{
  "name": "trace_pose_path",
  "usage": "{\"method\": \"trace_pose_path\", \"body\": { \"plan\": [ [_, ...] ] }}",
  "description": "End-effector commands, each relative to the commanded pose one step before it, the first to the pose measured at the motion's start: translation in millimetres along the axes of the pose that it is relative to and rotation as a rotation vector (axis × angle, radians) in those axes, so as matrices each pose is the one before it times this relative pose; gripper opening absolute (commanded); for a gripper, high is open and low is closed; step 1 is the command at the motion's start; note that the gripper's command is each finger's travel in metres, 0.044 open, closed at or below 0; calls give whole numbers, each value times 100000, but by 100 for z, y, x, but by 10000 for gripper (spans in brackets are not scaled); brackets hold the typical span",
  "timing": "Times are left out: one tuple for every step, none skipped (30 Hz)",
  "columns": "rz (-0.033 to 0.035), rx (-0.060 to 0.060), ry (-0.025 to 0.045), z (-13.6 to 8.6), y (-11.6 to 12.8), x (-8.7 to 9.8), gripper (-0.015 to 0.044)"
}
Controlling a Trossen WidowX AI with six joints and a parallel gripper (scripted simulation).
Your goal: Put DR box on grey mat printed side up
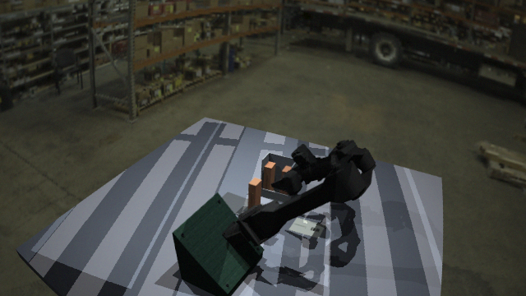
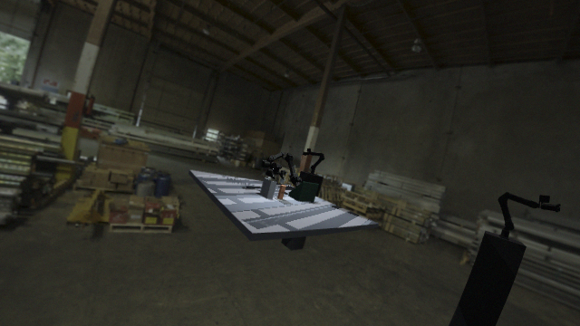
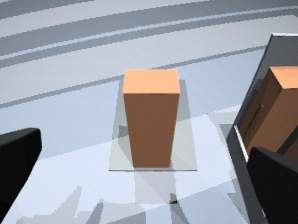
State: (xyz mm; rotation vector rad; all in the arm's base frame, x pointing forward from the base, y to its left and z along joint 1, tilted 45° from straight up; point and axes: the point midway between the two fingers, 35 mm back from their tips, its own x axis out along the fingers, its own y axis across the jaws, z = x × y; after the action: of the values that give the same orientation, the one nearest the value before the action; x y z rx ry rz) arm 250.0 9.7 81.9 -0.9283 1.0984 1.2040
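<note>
Presumably light and stiff, the carton (image 1: 254, 194) (image 2: 281, 192) (image 3: 151, 122) upright on the grey mat (image 3: 116, 155), toward the counter's (image 1: 156, 164) (image 2: 267, 234) (image 3: 75, 175) base-side edge, suits a mid-height side grip; the claw (image 1: 276, 185) (image 3: 147, 148) is open and empty.

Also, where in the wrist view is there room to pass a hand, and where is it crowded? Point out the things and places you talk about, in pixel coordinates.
Likely room: left of the light grey mat (image 1: 235, 201) (image 3: 116, 157), up to the left black finger (image 3: 17, 165), and beyond the mat's far edge.
Crowded: the mat's middle, under the upright orange-brown box (image 1: 255, 194) (image 3: 151, 127), and the grey bin's (image 1: 276, 194) (image 2: 267, 189) (image 3: 238, 145) side, where the right finger overlaps its wall.
</note>
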Motion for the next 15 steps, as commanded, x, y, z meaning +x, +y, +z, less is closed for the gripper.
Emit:
{"method": "trace_pose_path", "body": {
  "plan": [
    [-280,-94,-158,526,43,-337,440],
    [264,56,163,-404,-20,259,440],
    [2,2,6,49,-8,50,440],
    [5,7,18,146,-22,150,440],
    [8,12,27,245,-33,250,440],
    [9,14,28,302,-33,306,440],
    [-4,-3,12,305,-28,307,440],
    [-6,-4,6,307,-20,307,440],
    [-6,-4,0,309,-12,306,440],
    [-6,-4,-5,310,-5,306,440],
    [-5,-4,-10,311,3,306,440],
    [-5,-4,-16,313,11,306,440],
    [-8,18,7,311,23,298,440],
    [-8,18,1,312,31,298,440],
    [-8,18,-4,312,39,297,440]
  ]
}}
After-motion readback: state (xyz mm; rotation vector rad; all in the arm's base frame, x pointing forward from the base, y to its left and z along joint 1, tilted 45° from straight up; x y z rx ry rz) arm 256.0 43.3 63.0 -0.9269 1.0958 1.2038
